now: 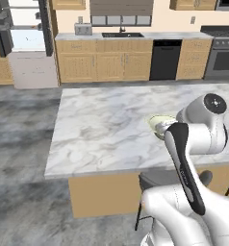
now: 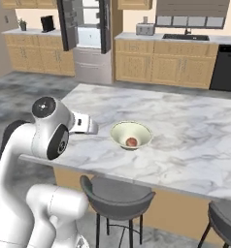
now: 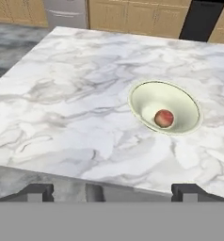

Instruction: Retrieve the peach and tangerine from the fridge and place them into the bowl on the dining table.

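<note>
The pale cream bowl [image 3: 182,101] stands on the marble dining table [image 3: 62,108], near its front edge. The reddish-pink peach [image 3: 164,118] lies inside it and also shows in the right base view [image 2: 132,142]. My gripper [image 3: 114,192] hangs open and empty just in front of the table's near edge, left of the bowl [image 2: 122,131], with its fingertips [image 3: 38,190] spread wide. In the left base view my arm partly covers the bowl [image 1: 157,122]. The fridge [image 2: 90,34] stands far back with its upper doors open. The tangerine is a tiny orange spot on a shelf in the fridge.
Dark stools [image 2: 117,193] [image 2: 224,213] are tucked under the table's near edge by my base. Wooden cabinets, a black dishwasher [image 1: 165,60] and a stove [image 1: 222,53] line the back wall. Grey floor [image 1: 20,158] lies left of the table.
</note>
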Controlling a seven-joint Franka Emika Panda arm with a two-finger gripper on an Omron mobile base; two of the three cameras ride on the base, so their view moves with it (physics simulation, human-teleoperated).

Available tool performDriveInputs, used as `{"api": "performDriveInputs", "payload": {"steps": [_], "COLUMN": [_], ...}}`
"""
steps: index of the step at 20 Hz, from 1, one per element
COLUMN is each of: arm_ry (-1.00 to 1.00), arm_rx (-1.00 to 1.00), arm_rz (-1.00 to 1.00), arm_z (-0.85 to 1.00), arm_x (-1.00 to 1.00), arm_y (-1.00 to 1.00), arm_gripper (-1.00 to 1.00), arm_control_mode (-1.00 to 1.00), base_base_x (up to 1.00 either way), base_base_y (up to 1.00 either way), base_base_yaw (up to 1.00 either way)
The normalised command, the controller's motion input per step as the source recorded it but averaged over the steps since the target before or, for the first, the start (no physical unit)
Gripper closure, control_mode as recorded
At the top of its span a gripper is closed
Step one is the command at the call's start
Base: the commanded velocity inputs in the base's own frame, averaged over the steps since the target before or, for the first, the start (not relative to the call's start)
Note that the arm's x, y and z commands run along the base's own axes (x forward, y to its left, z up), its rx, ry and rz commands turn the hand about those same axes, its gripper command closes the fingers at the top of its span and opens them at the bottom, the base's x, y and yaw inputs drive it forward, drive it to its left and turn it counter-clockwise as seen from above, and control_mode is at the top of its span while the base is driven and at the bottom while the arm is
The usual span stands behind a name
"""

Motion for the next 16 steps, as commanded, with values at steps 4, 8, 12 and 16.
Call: {"api": "performDriveInputs", "payload": {"steps": [4,8,12,16], "arm_ry": [0.0,0.0,0.0,0.0], "arm_rx": [0.0,0.0,0.0,0.0], "arm_rz": [0.0,0.0,0.0,0.0], "arm_z": [0.0,0.0,0.0,0.0], "arm_x": [0.0,0.0,0.0,0.0], "arm_y": [0.0,0.0,0.0,0.0], "arm_gripper": [-1.0,-1.0,-1.0,-1.0], "arm_control_mode": [1.0,1.0,1.0,1.0], "base_base_x": [0.04,0.14,0.01,0.0], "base_base_y": [1.0,1.0,1.0,1.0], "base_base_yaw": [-0.28,-0.26,-0.1,-0.01]}}
